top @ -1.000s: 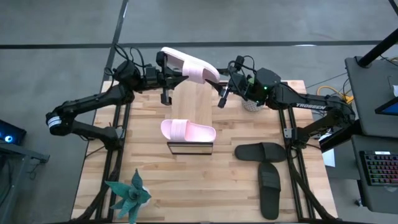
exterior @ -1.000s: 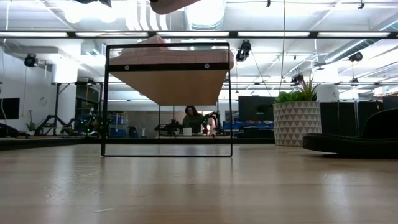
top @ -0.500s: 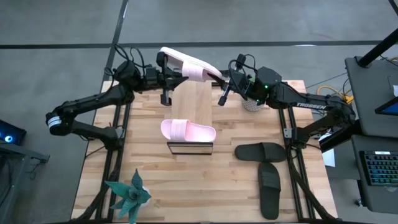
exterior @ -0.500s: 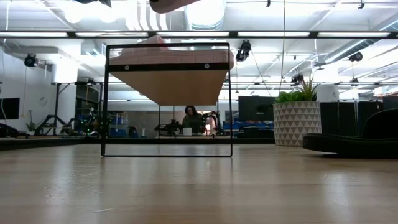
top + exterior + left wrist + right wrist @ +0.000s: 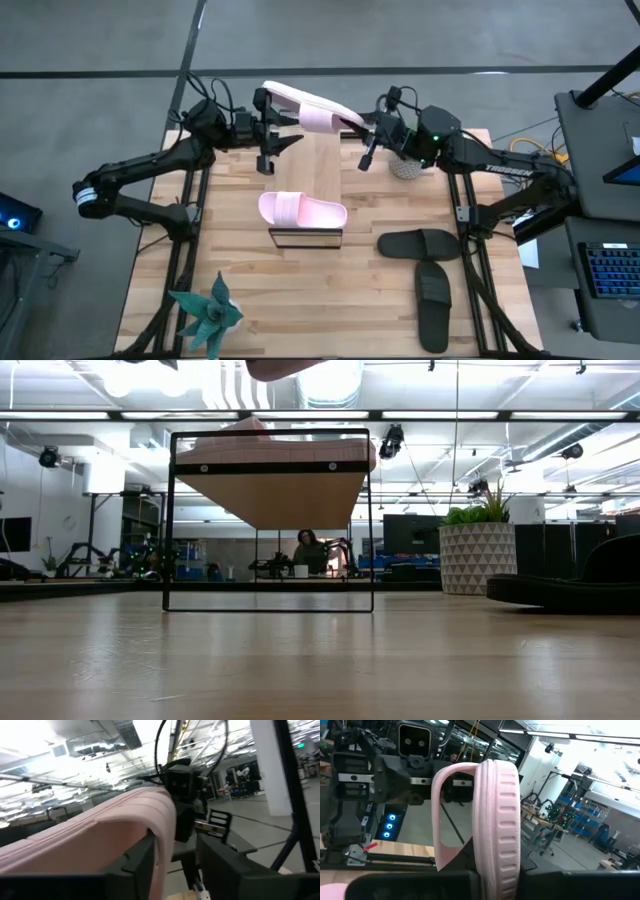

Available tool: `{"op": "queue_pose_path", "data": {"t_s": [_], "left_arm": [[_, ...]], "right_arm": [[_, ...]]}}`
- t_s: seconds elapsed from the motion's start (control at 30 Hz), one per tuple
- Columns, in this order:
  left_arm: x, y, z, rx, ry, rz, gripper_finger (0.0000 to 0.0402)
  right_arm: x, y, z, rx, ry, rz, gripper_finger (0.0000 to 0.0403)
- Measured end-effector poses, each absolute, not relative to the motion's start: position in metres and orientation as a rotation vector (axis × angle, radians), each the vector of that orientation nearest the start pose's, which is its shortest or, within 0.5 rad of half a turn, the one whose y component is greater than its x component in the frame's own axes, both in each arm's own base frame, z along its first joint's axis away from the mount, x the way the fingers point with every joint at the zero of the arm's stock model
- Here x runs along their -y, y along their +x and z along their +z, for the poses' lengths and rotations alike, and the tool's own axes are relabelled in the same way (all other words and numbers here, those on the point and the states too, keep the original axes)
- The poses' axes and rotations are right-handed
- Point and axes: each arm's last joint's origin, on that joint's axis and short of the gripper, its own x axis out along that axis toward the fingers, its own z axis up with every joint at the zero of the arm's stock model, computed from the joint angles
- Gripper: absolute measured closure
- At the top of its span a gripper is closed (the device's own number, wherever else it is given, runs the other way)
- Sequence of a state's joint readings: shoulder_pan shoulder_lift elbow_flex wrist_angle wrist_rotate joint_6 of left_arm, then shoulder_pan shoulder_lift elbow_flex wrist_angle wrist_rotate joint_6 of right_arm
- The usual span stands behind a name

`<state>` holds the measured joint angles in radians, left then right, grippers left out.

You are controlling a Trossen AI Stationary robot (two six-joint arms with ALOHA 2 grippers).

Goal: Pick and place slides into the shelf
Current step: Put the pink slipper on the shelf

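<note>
From above, a light pink slide (image 5: 305,108) is held in the air over the far end of the shelf (image 5: 308,180), with the left claw (image 5: 270,105) opening at one end and the right claw (image 5: 365,125) clamped on the other. A second pink slide (image 5: 301,210) lies on the near end of the shelf's wood plank, and the two black slides (image 5: 428,268) rest on the tabletop (image 5: 250,290) to the right, near a potted plant (image 5: 405,165); an artificial succulent (image 5: 208,312) sits at the near left corner. At tabletop height, the shelf's black frame (image 5: 270,520) stands upright, the lifted slide (image 5: 285,368) just showing above it. The left wrist view shows the pink sole (image 5: 95,840) beside open dark fingers (image 5: 142,862). The right wrist view shows the slide (image 5: 495,815) edge-on, gripped at its end.
</note>
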<state>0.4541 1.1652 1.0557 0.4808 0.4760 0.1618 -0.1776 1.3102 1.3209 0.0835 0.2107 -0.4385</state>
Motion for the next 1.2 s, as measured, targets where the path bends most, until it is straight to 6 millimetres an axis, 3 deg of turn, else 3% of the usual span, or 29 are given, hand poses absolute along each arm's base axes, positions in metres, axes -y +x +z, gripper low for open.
{"op": "queue_pose_path", "data": {"t_s": [0.2,0.37,0.57,0.73,1.2], "left_arm": [[-0.092,0.219,0.423,0.367,0.36,-0.009,0.0203],[-0.085,0.204,0.429,0.35,0.351,-0.006,0.0175],[-0.08,0.193,0.426,0.265,0.363,0.003,0.0171],[-0.08,0.191,0.419,0.187,0.382,0.041,0.0171],[-0.087,0.204,0.406,0.123,0.409,0.071,0.0171]], "right_arm": [[0.054,0.27,0.434,-0.035,-0.395,-0.39,0.0376],[0.052,0.261,0.432,-0.088,-0.366,-0.369,0.0377],[0.051,0.252,0.435,-0.103,-0.334,-0.379,0.0377],[0.05,0.245,0.449,-0.207,-0.267,-0.361,0.0377],[0.053,0.265,0.486,-0.502,-0.154,-0.343,0.0377]]}}
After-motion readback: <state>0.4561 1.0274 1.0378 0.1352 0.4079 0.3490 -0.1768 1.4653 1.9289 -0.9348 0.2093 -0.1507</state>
